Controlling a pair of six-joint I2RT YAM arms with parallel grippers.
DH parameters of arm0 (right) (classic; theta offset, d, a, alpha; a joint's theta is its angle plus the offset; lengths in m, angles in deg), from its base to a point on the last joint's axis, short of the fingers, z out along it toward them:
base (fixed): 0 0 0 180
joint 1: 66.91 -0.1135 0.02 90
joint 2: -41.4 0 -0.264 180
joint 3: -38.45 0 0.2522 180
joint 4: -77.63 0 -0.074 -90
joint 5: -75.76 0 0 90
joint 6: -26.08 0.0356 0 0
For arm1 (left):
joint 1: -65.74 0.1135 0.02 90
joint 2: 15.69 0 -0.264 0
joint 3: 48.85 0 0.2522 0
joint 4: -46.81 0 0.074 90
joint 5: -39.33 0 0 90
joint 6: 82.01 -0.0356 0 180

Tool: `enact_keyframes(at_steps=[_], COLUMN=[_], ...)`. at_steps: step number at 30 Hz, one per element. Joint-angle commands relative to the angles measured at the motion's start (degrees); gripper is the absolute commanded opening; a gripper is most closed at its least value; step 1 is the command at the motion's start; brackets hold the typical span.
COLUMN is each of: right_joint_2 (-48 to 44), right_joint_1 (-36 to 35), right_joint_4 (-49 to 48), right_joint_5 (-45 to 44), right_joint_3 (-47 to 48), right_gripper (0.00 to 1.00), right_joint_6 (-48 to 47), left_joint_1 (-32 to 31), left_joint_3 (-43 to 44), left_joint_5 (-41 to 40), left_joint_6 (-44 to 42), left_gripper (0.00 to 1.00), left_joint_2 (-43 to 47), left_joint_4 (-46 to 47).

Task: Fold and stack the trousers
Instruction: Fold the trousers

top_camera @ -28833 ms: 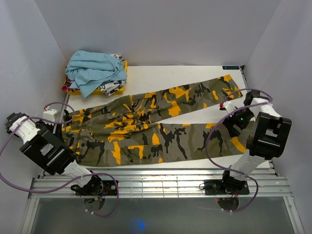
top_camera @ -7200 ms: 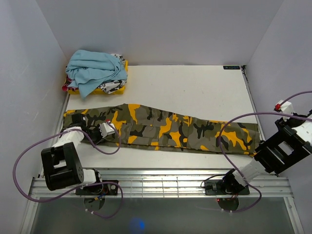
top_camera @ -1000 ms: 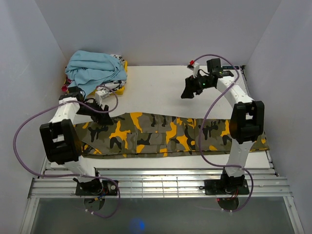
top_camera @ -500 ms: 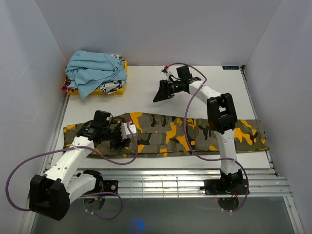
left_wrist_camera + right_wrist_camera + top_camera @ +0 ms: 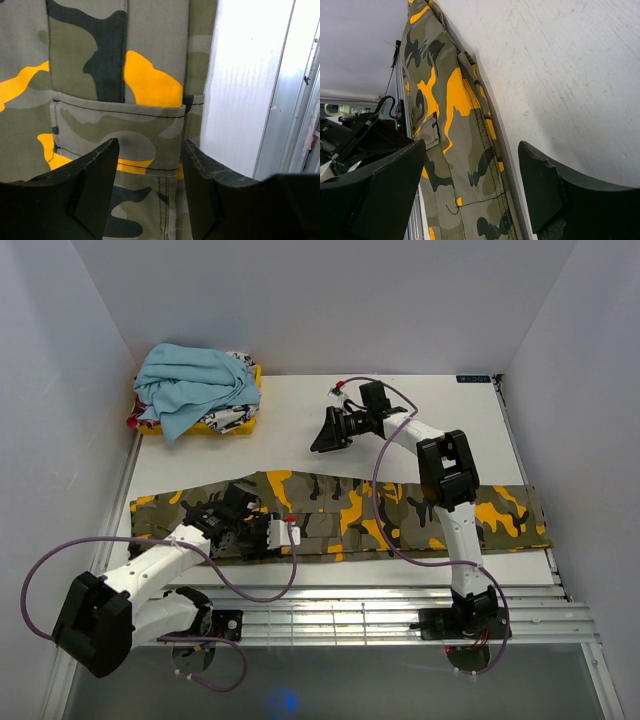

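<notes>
The camouflage trousers [image 5: 400,512] lie folded lengthwise in a long strip across the near part of the table. My left gripper [image 5: 288,535] is open, low over the strip's near edge left of centre; its view shows a pocket seam [image 5: 120,112] between the fingers [image 5: 95,175]. My right gripper [image 5: 318,440] is open and empty, above bare table behind the strip; its view shows the trousers [image 5: 455,145] running along the table and both fingers [image 5: 545,185].
A light blue garment [image 5: 195,385] is heaped on a black and white printed cloth in a yellow bin at the back left corner. A metal rail [image 5: 330,615] runs along the near table edge. White walls stand close on both sides.
My left gripper has slid right along the trousers' near edge. My right gripper moved left across the back of the table and has nearly halted. Earlier, the trousers were spread open, then folded lengthwise.
</notes>
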Motion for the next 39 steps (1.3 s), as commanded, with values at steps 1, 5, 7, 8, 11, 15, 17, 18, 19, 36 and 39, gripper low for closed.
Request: enact_keyframes(at_steps=[1, 5, 7, 8, 11, 15, 17, 18, 19, 36, 39], right_joint_2=[-1.3, -0.7, -0.4, -0.4, -0.5, -1.4, -1.7, -1.8, -1.9, -1.9, -1.6], right_joint_1=[-0.4, -0.4, -0.4, -0.4, -0.4, -0.4, -0.4, -0.4, -0.4, -1.1, -1.2], right_joint_4=[-5.9, -10.7, -11.4, -12.7, -13.4, -15.5, -15.6, -15.7, -16.0, -16.7, -16.7], right_joint_5=[1.8, 3.0, 3.2, 3.7, 4.0, 4.1, 4.4, 4.4, 4.4, 6.7, 7.1], right_joint_3=[-2.4, -3.5, -4.1, -4.5, -5.8, -8.1, -8.3, -8.5, -8.7, -8.4, -8.1], right_gripper=[0.8, 0.8, 0.79, 0.79, 0.79, 0.78, 0.78, 0.78, 0.78, 0.8, 0.8], right_joint_6=[3.3, 6.6, 7.1, 8.2, 8.8, 9.2, 9.2, 9.2, 9.2, 10.3, 10.5], left_joint_1=[-1.6, -3.2, -3.5, -3.8, -4.3, -4.8, -5.1, -5.1, -5.1, -5.1, -5.1], left_joint_3=[-1.2, -2.1, -2.3, -2.5, -2.9, -3.2, -3.2, -2.9, -2.8, 1.7, -0.3], left_joint_5=[-2.2, -2.4, -2.4, -2.3, -3.1, -3.5, -3.6, -3.5, -3.3, 7.0, 6.7], left_joint_6=[-1.0, -1.3, -1.1, -0.8, -0.5, 0.5, 0.8, 1.4, 1.3, -2.0, -3.6], left_gripper=[0.61, 0.56, 0.53, 0.53, 0.49, 0.37, 0.29, 0.18, 0.12, 0.0, 0.0], left_joint_2=[1.5, 1.9, 1.7, 1.7, 1.0, -0.2, -0.6, -0.6, -0.2, 4.8, -0.3], left_joint_4=[1.6, 1.6, 1.4, 1.5, 2.1, 3.2, 3.5, 3.4, 3.2, -14.1, -13.4])
